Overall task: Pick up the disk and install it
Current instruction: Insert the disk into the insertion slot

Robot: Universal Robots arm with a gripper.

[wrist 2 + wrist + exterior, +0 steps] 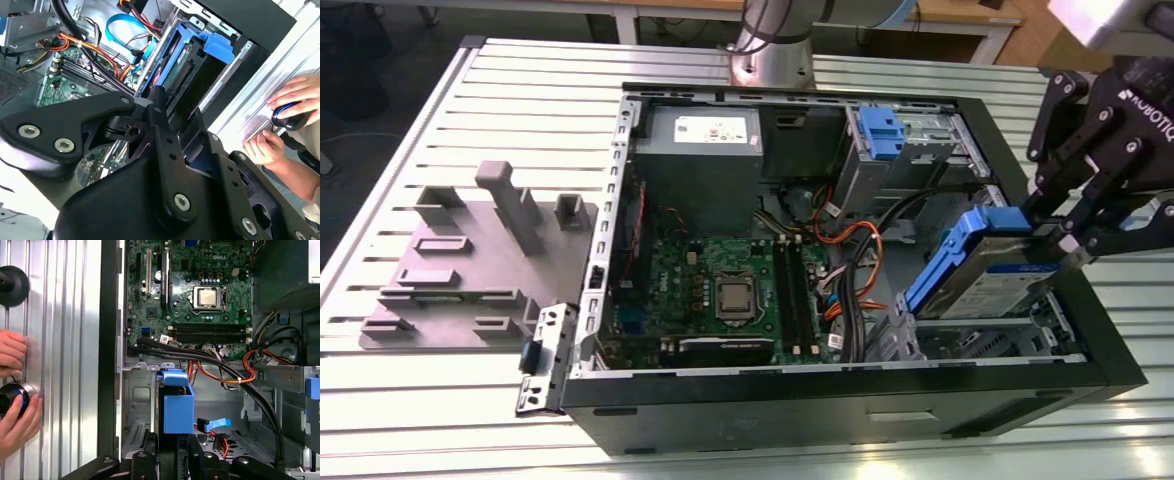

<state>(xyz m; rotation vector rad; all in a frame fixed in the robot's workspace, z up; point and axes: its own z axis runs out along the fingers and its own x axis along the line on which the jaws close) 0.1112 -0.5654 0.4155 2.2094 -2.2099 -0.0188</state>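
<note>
The disk (981, 275) is a silver drive in a bright blue carrier. It hangs tilted over the drive bay (961, 340) at the near corner of the open computer case (854, 400), on the exterior view's right. My gripper (1051, 232) is shut on the disk's upper end, at the case's edge. In the first wrist view the blue carrier (176, 405) stands between my fingers (150, 457), above the metal bay floor. In the second wrist view the disk (182, 75) points into the case, its blue tab (217, 47) at the far end.
Inside the case lie the green motherboard (720, 290), a grey power supply (700, 150), black and orange cables (854, 260) and another blue carrier (881, 130) in the upper bay. A grey fixture (454, 260) sits on the slatted table. A person's hands (15, 405) rest on the table beside the case.
</note>
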